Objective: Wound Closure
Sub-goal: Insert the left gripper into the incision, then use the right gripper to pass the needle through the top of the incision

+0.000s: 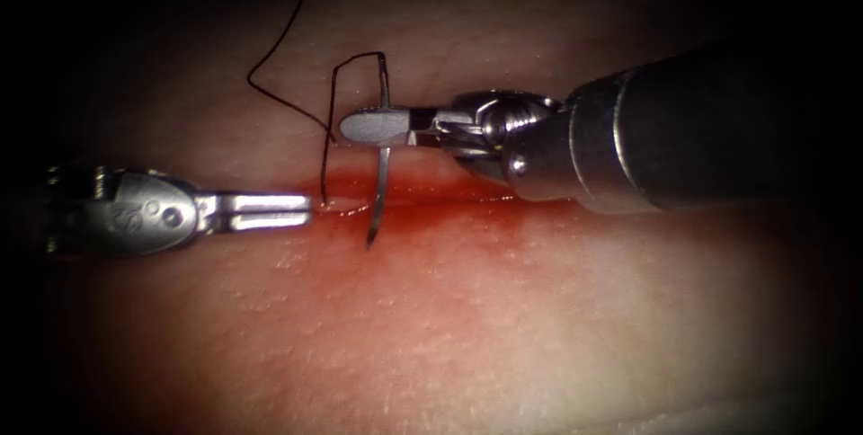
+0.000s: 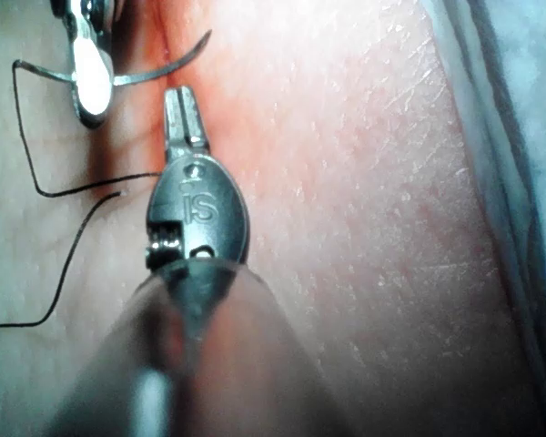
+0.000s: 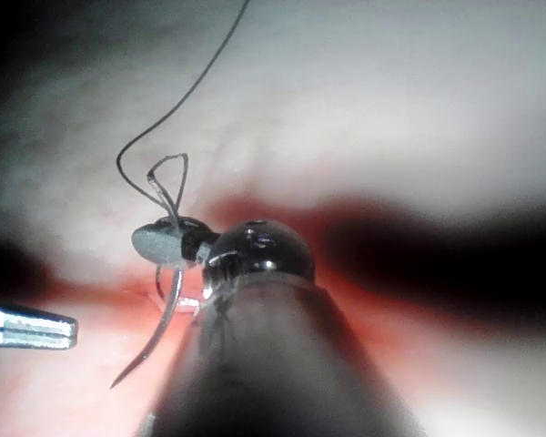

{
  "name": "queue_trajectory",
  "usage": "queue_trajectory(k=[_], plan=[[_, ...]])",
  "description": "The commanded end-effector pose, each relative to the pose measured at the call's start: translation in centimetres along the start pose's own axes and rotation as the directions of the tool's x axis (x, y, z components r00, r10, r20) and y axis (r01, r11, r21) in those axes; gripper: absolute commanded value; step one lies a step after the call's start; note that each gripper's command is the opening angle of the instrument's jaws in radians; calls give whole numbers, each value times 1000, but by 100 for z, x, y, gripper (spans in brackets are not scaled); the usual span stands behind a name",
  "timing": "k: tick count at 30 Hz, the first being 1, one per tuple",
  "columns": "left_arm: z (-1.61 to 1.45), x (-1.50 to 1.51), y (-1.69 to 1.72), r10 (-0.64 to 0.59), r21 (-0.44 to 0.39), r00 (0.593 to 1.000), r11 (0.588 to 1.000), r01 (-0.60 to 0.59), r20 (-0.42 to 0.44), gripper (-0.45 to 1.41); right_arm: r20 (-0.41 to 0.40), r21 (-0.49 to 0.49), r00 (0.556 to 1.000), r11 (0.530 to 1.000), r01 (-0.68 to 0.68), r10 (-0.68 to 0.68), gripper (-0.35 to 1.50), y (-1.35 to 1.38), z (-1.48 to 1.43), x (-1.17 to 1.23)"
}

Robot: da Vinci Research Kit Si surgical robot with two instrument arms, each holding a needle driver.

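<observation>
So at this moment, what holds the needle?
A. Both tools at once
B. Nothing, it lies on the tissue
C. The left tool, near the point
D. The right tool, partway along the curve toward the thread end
D: the right tool is shut across the needle above its middle, point free over the cut; the left tool holds nothing.

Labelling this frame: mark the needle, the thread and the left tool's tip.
needle (image 1: 383,174), endoscope view, on its shaft below the right tool's jaws
thread (image 1: 279,31), endoscope view, on the strand rising above the tissue
left tool (image 1: 306,209), endoscope view, at its jaw tips beside the cut
</observation>
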Motion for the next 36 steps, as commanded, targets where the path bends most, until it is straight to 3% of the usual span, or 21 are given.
queue_trajectory(k=[1, 4, 8, 13, 19, 36], plan=[[7, -6, -1, -22, -9, 1000, 1000, 22, 12, -45, 2, 6, 1000, 1000, 8, -8, -35, 2, 6, -1], [10, -14, -5, -151, -18, 982, 988, 154, 110, -45, -6, 11, 1000, 999, 30, -30, -35, -2, 4, 3], [17, -31, -9, -146, -69, 932, 982, 178, 331, -45, -11, 12, 998, 998, 62, -62, -35, -6, 3, 0], [27, -37, -12, -139, -117, 878, 970, 215, 457, -45, -12, 12, 997, 997, 74, -73, -35, -6, 3, 0], [35, -57, -14, -145, -167, 835, 948, 271, 532, -45, -12, 12, 997, 997, 78, -78, -35, -8, 3, 0], [51, -115, -45, -162, -163, 796, 937, 310, 583, -45, -12, 14, 994, 994, 107, -107, -35, -9, 4, -2]])
